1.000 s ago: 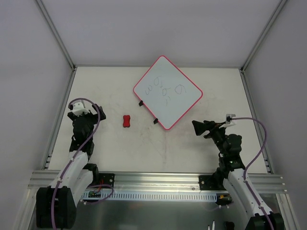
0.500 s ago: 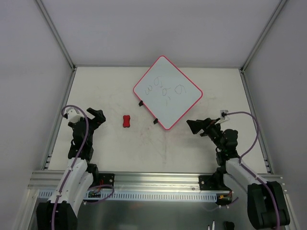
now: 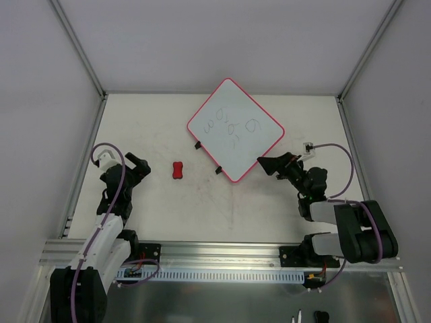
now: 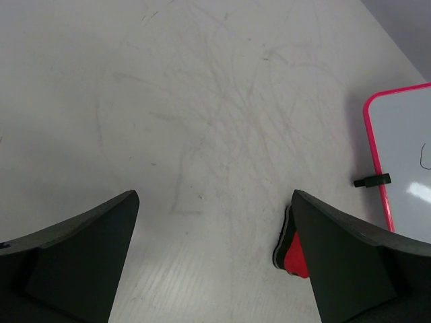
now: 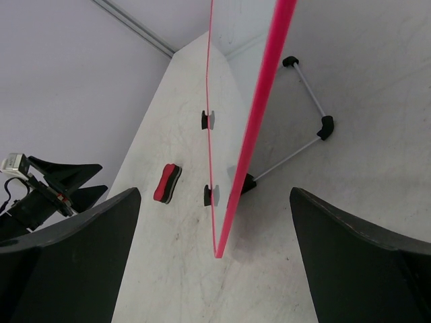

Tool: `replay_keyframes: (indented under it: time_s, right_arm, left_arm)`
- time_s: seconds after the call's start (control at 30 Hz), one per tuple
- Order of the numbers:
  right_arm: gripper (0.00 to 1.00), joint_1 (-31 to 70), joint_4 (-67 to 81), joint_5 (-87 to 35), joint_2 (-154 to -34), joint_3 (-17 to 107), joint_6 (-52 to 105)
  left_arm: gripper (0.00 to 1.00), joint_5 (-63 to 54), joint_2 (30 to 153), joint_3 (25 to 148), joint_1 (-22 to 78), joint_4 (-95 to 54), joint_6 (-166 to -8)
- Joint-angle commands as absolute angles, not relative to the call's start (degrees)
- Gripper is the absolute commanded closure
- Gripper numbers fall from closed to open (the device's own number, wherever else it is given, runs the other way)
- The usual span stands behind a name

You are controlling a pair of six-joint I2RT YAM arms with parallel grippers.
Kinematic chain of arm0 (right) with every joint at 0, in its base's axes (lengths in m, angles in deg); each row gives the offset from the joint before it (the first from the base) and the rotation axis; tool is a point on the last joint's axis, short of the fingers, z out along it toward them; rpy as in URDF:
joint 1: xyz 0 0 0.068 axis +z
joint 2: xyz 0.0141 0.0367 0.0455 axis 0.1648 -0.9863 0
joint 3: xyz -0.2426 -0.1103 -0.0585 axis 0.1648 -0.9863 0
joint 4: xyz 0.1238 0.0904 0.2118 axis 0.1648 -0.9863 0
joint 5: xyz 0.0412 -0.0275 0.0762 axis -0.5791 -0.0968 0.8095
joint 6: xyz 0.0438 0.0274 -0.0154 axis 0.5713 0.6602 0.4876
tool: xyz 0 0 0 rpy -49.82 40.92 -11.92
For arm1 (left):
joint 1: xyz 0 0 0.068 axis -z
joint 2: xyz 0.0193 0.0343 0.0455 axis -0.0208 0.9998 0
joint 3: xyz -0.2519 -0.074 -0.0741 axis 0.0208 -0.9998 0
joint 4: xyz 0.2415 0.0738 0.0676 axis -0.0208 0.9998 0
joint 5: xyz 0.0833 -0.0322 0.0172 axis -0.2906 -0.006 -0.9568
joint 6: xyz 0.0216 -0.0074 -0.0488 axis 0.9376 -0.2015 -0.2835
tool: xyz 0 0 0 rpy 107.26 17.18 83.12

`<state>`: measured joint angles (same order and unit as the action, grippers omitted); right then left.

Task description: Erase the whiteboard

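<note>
White with a thin pink-red rim, the whiteboard [image 3: 235, 130] is seen propped up on a stand on the tabletop [image 3: 202, 202], turned so that its corners point like a diamond. It is placed toward the far edge and a little right of the middle, with one corner close to that far edge. Dark scribbles [image 3: 232, 126] are seen on its face. Two small black clips [image 3: 199, 145] are fixed along the side facing the near-left corner of the tabletop.

A small red eraser [image 3: 178, 170] is found on the bare surface left of the middle. It sits near the board's clipped side and apart from it.

The left gripper [image 3: 140, 166] is held low near the left edge of the tabletop, pointed toward the eraser and well apart from it. Its jaws are spread wide and nothing is held between them. In the left wrist view the eraser is partly hidden behind one finger [image 4: 343, 262].

The right gripper [image 3: 264, 163] is held just beside the board's side that faces the near-right corner, close to the board's nearest corner. Its jaws are likewise spread wide and nothing is gripped. Whether its tips touch the rim cannot be told.
</note>
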<state>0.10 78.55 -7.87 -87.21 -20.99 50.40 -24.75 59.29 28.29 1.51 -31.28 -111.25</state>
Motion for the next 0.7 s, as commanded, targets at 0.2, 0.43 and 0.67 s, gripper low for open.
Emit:
replay_keyframes:
  time_s: [0.2, 0.43, 0.67]
  right_arm:
    - [0.06, 1.58, 93.97, -7.75, -95.94, -16.32, 50.08]
    - [0.15, 4.92, 95.11, -8.01, -100.86, -12.45, 48.76]
    - [0.35, 5.54, 95.11, -7.66, -102.80, -10.87, 48.49]
  left_arm:
    - [0.01, -23.49, 61.84, 32.99, 1.54, -29.14, -110.80]
    - [0.01, -20.15, 64.56, 35.54, 1.54, -28.87, -107.53]
    - [0.01, -21.81, 67.29, 37.20, 6.19, -28.79, -107.54]
